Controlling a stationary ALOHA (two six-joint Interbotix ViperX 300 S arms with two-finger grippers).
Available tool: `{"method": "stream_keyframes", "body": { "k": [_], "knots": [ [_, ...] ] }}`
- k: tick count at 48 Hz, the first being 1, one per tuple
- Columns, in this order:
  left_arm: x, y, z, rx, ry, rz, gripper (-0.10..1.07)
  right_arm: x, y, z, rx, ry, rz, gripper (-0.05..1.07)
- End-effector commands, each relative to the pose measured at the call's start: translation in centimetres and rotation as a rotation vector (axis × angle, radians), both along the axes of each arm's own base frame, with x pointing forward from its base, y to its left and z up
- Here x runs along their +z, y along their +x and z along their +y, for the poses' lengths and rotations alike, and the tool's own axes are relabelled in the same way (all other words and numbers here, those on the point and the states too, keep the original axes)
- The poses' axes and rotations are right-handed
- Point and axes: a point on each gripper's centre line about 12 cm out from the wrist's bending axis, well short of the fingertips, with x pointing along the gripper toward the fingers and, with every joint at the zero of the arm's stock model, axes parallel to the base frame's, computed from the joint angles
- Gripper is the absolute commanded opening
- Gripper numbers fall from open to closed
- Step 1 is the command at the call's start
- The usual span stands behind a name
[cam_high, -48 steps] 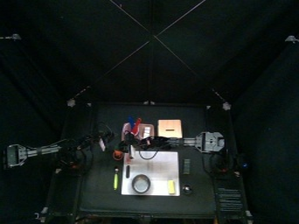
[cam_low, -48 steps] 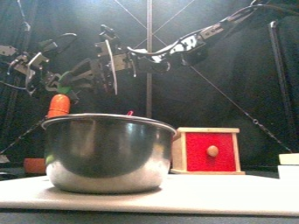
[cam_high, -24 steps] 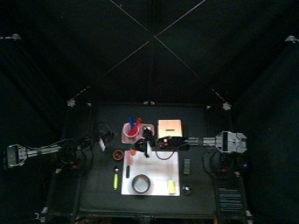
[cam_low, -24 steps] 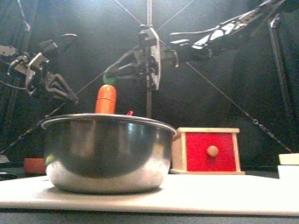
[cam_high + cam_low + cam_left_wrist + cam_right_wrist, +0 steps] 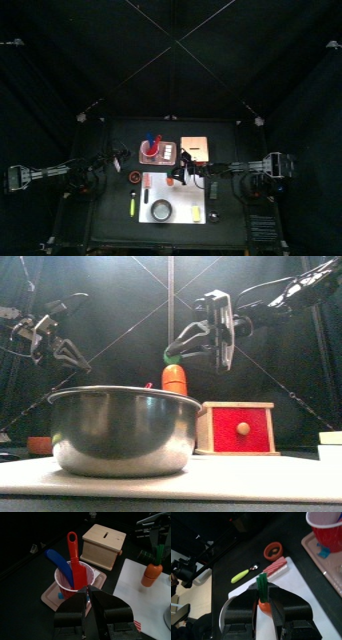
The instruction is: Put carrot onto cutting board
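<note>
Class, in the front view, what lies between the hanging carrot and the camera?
The steel bowl, standing on the cutting board, partly hides the carrot.

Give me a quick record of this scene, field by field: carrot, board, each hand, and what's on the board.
carrot: orange, held by its green top, hanging above the board
cutting board: white, flat on the table
right hand: shut on carrot
left hand: to the left of a red cup of utensils, holding nothing
on board: metal bowl
beside board: red-faced wooden box
</note>
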Motion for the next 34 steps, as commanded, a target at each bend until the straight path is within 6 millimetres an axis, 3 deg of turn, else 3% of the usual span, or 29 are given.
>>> {"method": "stream_keyframes", "body": {
  "k": [1, 11, 21, 34],
  "knots": [
    [1.2, 0.5, 0.3, 0.006, 0.011, -0.032, 0.54, 1.1, -1.0, 1.0, -0.010, 0.049, -0.025, 0.58],
    [1.4, 0.5, 0.3, 0.005, 0.009, -0.039, 0.54, 0.0, -2.0, 4.4, 0.003, 0.169, 0.018, 0.58],
    [1.5, 0.6, 0.3, 0.008, -0.001, -0.047, 0.54, -1.5, -2.7, 6.4, -0.007, 0.262, 0.069, 0.58],
    [1.6, 0.7, 0.3, 0.011, -0.009, -0.052, 0.54, -4.1, -3.7, 6.9, -0.037, 0.301, 0.151, 0.58]
  ]
}}
